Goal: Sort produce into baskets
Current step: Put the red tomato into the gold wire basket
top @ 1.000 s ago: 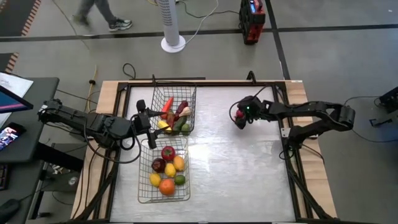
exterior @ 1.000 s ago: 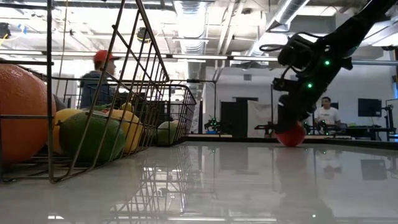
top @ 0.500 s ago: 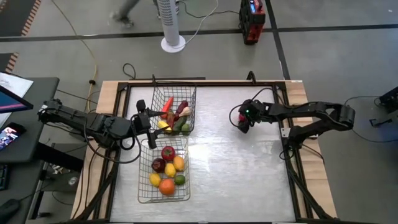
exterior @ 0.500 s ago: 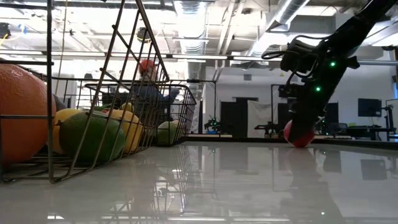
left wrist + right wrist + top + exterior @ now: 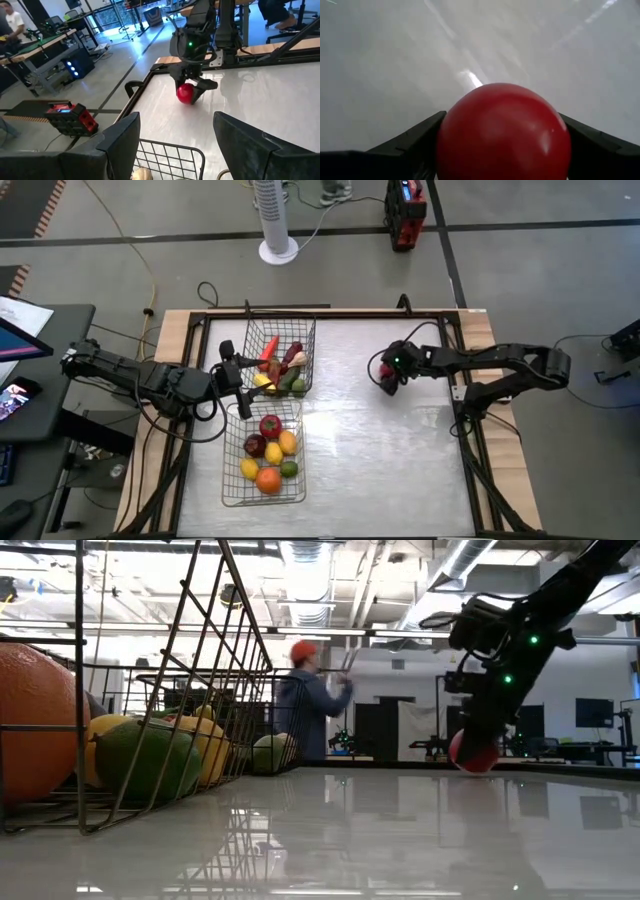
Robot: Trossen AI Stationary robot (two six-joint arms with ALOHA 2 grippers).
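Observation:
My right gripper [image 5: 388, 380] is shut on a smooth red round fruit [image 5: 504, 134] at the table's far right. The fruit also shows in the low view [image 5: 473, 752] and the left wrist view [image 5: 186, 93]. My left gripper [image 5: 175, 145] is open and empty. It waits at the left, between the two wire baskets [image 5: 240, 383]. The far basket [image 5: 249, 340] holds a carrot, a dark red pepper and green pieces. The near basket [image 5: 228, 480] holds red apples, lemons, a lime and an orange. My right gripper pinches the red fruit between its two fingers [image 5: 415, 145], one on each side of its round body [image 5: 451, 131]. The fingers come from above, pointing down. The fruit sits at or just above the tabletop; I cannot tell whether it is clear.
The wide shiny tabletop [image 5: 380, 460] lies between the baskets and my right gripper. Wooden boards and a dark frame [image 5: 470, 430] run along the table's sides. A person [image 5: 305, 700] moves in the room beyond the table.
My right gripper has barely moved and has just closed on the red fruit. A person has walked across the room behind the table.

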